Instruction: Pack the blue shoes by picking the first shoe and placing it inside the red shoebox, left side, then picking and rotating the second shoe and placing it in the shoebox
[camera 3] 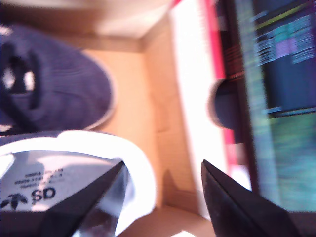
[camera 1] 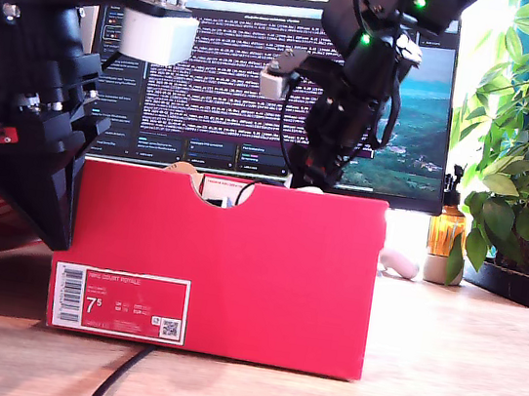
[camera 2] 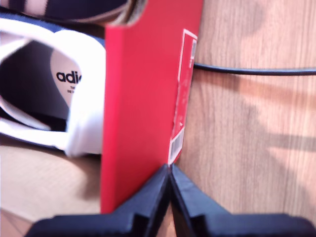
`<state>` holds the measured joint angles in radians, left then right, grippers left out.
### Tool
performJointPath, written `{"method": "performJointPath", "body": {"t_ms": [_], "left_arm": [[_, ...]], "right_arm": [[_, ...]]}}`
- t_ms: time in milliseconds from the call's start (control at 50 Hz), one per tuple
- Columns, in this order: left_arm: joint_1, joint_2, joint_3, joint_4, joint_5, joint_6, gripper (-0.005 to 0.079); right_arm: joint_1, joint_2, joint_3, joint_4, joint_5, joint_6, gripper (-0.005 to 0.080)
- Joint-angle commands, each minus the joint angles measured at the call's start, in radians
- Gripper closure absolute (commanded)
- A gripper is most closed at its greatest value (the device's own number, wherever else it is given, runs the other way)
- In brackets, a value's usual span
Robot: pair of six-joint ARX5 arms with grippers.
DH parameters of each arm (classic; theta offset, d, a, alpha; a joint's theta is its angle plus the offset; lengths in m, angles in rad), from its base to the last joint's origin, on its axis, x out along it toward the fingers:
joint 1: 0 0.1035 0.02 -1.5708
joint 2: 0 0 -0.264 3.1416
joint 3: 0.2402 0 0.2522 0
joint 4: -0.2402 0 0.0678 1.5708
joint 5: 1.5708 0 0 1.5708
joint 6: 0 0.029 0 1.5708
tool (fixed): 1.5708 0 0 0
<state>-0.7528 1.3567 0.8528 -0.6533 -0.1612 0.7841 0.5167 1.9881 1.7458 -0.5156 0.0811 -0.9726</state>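
1. My first gripper (camera 2: 169, 170) is hanging with its black jaws pressed together, empty, at the labelled wall of the large red cardboard shoebox (camera 1: 237, 253) on the exterior view's left.
2. My second gripper (camera 3: 163, 173) is hovering over the box interior, jaws apart, holding nothing.
3. Two navy suede shoes with white soles (camera 3: 54, 94) are lying inside the box on its brown floor.
4. The box is sitting on the wooden table (camera 1: 457, 373).
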Motion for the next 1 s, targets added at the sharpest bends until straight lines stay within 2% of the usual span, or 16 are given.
{"method": "performJointPath", "body": {"t_ms": [0, 120, 260, 360, 420, 480, 540, 580, 600, 620, 840, 980], "left_arm": [[-0.003, 0.005, -0.004, 0.004, 0.009, -0.01, 0.0761], [-0.003, 0.005, -0.004, 0.005, 0.027, -0.01, 0.0761], [-0.003, 0.005, -0.004, 0.006, 0.037, -0.01, 0.0761], [-0.003, 0.005, -0.004, 0.007, 0.069, -0.011, 0.0761], [-0.003, 0.005, -0.004, 0.006, 0.09, -0.032, 0.0761], [-0.003, 0.005, -0.004, 0.006, 0.117, -0.057, 0.0761], [-0.003, 0.005, -0.004, 0.003, 0.133, -0.085, 0.0761], [-0.003, 0.005, -0.004, -0.003, 0.135, -0.099, 0.0761], [-0.003, 0.005, -0.004, -0.007, 0.135, -0.103, 0.0761], [-0.003, 0.005, -0.004, -0.012, 0.135, -0.103, 0.0761], [-0.007, 0.002, -0.004, -0.146, 0.074, -0.256, 0.0761], [-0.059, -0.054, -0.004, -0.185, 0.026, -0.348, 0.0761]], "right_arm": [[0.016, -0.016, 0.045, -0.018, 0.008, 0.006, 0.0319], [0.015, -0.024, 0.081, -0.142, -0.004, 0.061, 0.0319], [0.016, -0.024, 0.085, -0.344, -0.018, 0.122, 0.032], [0.029, -0.025, 0.085, -0.416, -0.011, 0.275, 0.0322], [0.029, -0.026, 0.085, -0.445, -0.012, 0.417, 0.0348], [0.029, -0.026, 0.085, -0.46, -0.012, 0.512, 0.043], [0.032, -0.032, 0.085, -0.486, -0.025, 0.557, 0.0604], [0.032, -0.037, 0.085, -0.497, -0.037, 0.572, 0.0758], [0.031, -0.04, 0.085, -0.499, -0.042, 0.58, 0.077], [0.031, -0.043, 0.085, -0.5, -0.046, 0.58, 0.0749], [0.016, -0.095, 0.085, -0.436, -0.061, 0.719, 0.0765], [-0.011, -0.135, 0.085, -0.402, -0.123, 0.766, 0.0765]]}}
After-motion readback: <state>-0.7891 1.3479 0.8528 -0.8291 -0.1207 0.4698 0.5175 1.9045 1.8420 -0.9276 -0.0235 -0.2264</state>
